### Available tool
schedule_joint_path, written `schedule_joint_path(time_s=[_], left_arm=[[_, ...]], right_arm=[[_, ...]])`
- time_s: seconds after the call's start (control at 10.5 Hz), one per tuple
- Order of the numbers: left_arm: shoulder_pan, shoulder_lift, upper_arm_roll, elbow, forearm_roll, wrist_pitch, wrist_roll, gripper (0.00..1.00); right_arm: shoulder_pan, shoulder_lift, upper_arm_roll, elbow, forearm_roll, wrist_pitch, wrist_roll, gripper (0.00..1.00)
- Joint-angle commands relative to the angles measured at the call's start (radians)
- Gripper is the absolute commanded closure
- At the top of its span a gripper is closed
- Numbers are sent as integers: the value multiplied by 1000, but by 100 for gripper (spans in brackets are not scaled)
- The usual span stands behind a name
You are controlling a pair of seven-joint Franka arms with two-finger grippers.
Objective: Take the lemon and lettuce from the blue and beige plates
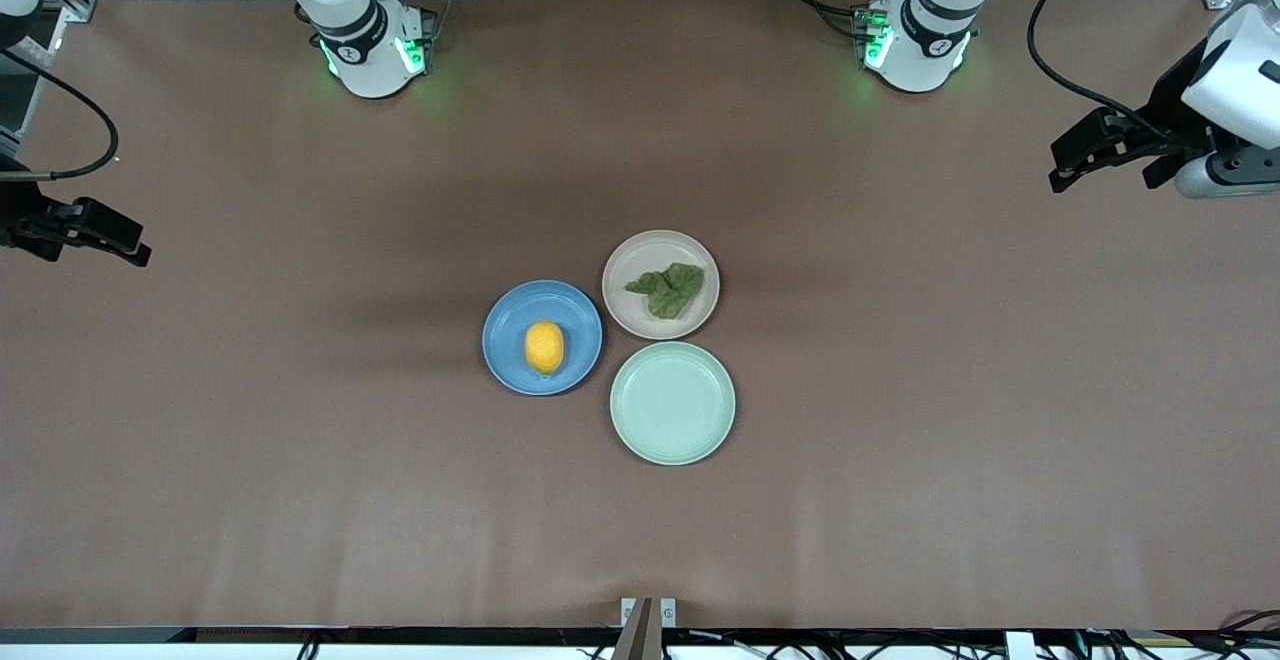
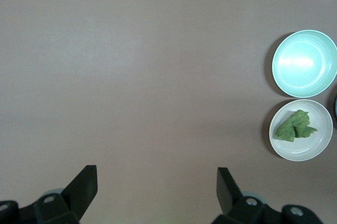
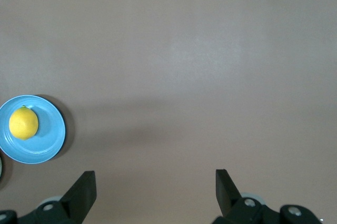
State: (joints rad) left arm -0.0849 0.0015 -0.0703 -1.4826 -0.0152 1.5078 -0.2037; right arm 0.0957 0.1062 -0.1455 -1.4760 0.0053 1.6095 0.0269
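Note:
A yellow lemon (image 1: 544, 347) lies on the blue plate (image 1: 500, 325) near the table's middle. A green lettuce leaf (image 1: 670, 287) lies on the beige plate (image 1: 630, 260), beside the blue plate and toward the left arm's end. My left gripper (image 1: 1075, 165) is open and empty, up over the left arm's end of the table. Its wrist view (image 2: 157, 182) shows the lettuce (image 2: 295, 126) on the beige plate (image 2: 310, 148) well away. My right gripper (image 1: 115, 240) is open and empty over the right arm's end. Its wrist view (image 3: 155, 184) shows the lemon (image 3: 23, 123) on the blue plate (image 3: 50, 140) well away.
An empty mint-green plate (image 1: 672, 402) sits next to both plates, nearer to the front camera; it also shows in the left wrist view (image 2: 304, 63). The three plates touch or nearly touch. Brown tabletop (image 1: 900, 390) surrounds them.

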Motion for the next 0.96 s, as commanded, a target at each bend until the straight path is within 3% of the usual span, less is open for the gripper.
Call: schedule_joint_path(time_s=[0.0,0.67,0.86], left_arm=[[-4,-1,-3,2,23,6,0,0],[-59,77,-17,2,5,8,-16,0],[-107,144,-67,-2,-5,64,-31,0]], right_arm=[[-1,-6,1,-3,5,-5,-10,0],[1,-6,7,-4,5,-5,1,0],[1,-3,40,-23,5,7,42,0]])
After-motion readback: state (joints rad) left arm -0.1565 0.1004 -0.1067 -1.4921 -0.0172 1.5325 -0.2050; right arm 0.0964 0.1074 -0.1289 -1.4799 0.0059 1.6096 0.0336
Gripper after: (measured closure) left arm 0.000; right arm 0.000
